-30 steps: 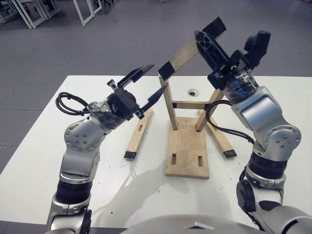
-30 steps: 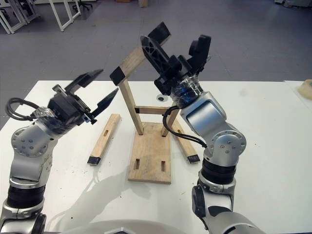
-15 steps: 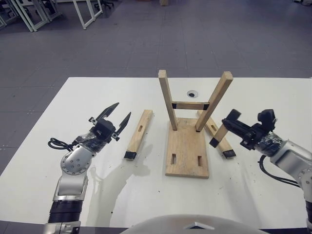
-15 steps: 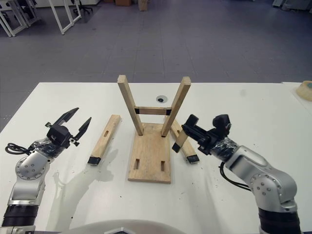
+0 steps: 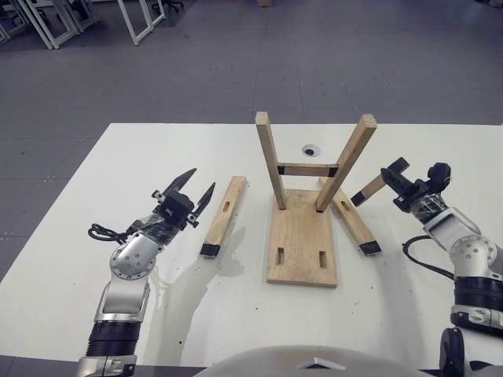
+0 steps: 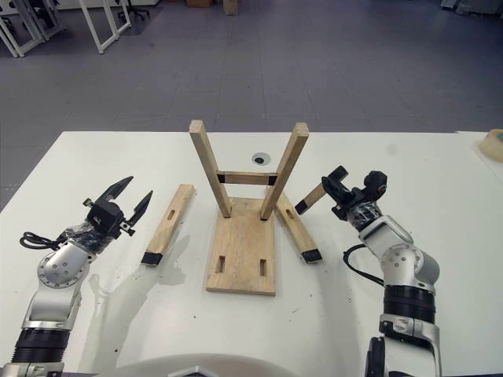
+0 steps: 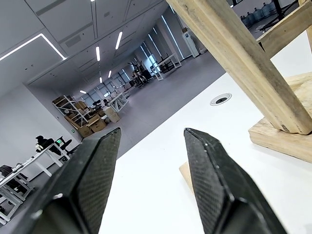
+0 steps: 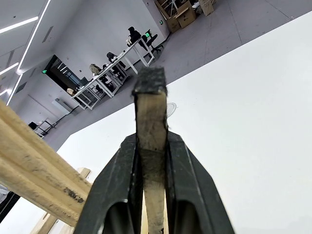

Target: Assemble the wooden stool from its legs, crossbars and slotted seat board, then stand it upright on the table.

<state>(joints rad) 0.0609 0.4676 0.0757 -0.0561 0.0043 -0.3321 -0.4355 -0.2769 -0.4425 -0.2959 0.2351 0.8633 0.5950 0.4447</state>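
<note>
The slotted seat board (image 5: 302, 239) lies flat on the white table (image 5: 118, 165). Two legs (image 5: 268, 161) (image 5: 347, 161) stand slanted in its far slots, joined by a crossbar (image 5: 306, 169). One loose leg (image 5: 224, 214) lies left of the board, and a second loose leg (image 5: 351, 222) lies to the board's right. My right gripper (image 5: 391, 179) hovers right of the standing frame, shut on a short crossbar (image 5: 368, 190) with black ends, seen close in the right wrist view (image 8: 150, 112). My left gripper (image 5: 202, 181) is open just left of the loose leg, holding nothing (image 7: 151, 134).
A round cable hole (image 5: 312, 148) sits in the table behind the frame. A black cable (image 5: 102, 230) hangs by the left forearm. Bare tabletop lies at the front and far left. Beyond the table is grey floor with white frames (image 5: 141, 16).
Both arms came down from high near the camera to the table. The right gripper, still holding the crossbar, then shifted right. The left gripper moved closer to the left loose leg.
</note>
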